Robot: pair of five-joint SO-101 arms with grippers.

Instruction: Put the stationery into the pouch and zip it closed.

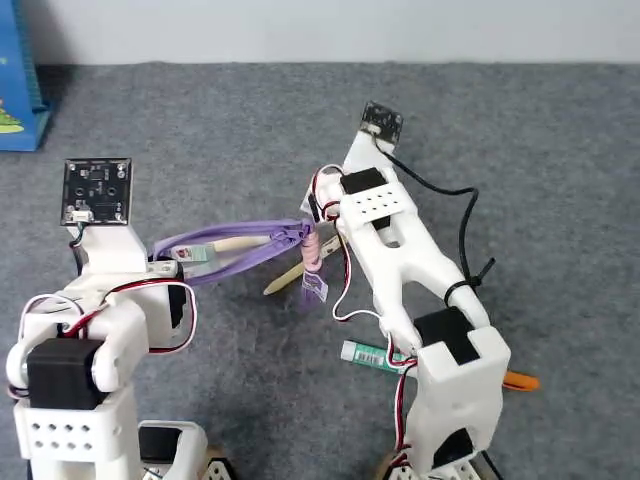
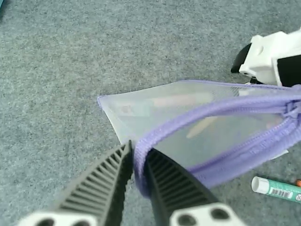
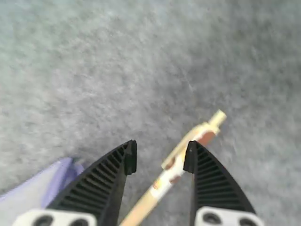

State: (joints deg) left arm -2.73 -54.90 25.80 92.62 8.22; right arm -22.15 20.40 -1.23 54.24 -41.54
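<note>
I'm in the loading step, with the zip not yet run. My left claw (image 2: 137, 151) is clamped on the purple zip edge at one end of the pouch (image 2: 188, 117) and holds it lifted off the grey desk (image 1: 500, 150). At least one pale stick-shaped item lies inside the mesh. My right claw (image 3: 160, 156) hangs at the pouch's far end, by the zip pull. Its jaws stand apart and straddle a beige pen (image 3: 188, 143) without pinching it. In the high view this pen lies on the desk just under the pouch's mouth, angled away from it, so I judge it is not inside yet. A green-and-white marker (image 1: 370, 355) and an orange object (image 1: 522, 380) lie well apart from the pouch, near the base of the right arm, so I judge there is more to load. The next move calls for closing the right jaws squarely on the pen, then lifting it and tilting it along the opening so that it slides in. The left claw's grip would keep the mouth taut, since a slack mouth could catch the pen's tip.
</note>
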